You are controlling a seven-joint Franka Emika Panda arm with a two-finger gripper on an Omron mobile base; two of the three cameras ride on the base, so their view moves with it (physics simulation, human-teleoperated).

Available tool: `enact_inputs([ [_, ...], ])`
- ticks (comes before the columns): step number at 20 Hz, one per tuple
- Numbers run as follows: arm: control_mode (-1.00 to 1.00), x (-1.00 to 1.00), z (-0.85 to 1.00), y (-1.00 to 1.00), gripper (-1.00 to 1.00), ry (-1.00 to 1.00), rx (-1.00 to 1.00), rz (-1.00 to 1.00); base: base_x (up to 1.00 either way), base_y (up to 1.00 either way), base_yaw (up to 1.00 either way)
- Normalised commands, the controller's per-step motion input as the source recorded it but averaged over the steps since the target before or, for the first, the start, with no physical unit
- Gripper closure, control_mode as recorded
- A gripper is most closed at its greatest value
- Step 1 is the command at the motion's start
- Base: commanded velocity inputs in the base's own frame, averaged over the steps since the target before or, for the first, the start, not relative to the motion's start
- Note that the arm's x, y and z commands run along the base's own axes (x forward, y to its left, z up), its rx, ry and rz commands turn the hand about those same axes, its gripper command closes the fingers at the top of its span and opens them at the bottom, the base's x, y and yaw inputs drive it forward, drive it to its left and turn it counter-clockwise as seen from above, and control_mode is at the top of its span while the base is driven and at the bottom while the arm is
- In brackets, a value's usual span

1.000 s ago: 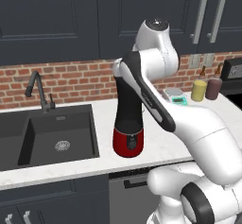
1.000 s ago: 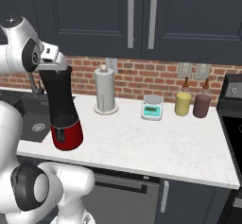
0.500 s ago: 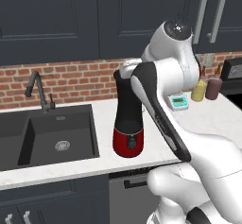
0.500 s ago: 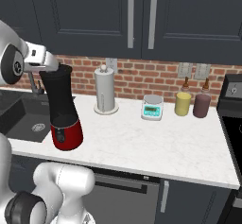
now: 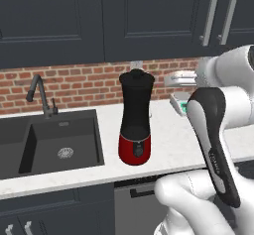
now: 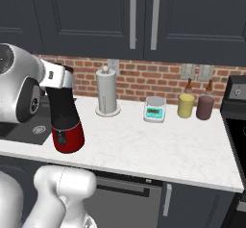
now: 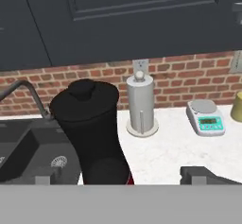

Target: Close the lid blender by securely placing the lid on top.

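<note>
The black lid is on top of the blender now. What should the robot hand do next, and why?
Probably just pull the gripper a bit farther back from the blender. The lid already sits flat on the black jar, its knob up, and the open fingers hold nothing, so no more pushing seems needed.

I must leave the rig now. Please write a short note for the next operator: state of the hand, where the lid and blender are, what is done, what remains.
Hand: open and empty, in front of the blender, clear of it.
Blender: upright on the counter, to the right of the sink.
Lid: on top of the jar, looks level, with its knob up.
Done: lid placed and let go.
Left: only check that the lid sits fully down; the pictures cannot confirm how tight it is.
</note>
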Motion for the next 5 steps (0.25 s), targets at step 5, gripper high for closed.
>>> enact_inputs([
  [5, -1.0, -0.1, -0.01, -0.67, -1.0, -0.11, 0.24, 0.0, 0.0, 0.0, 0.0],
])
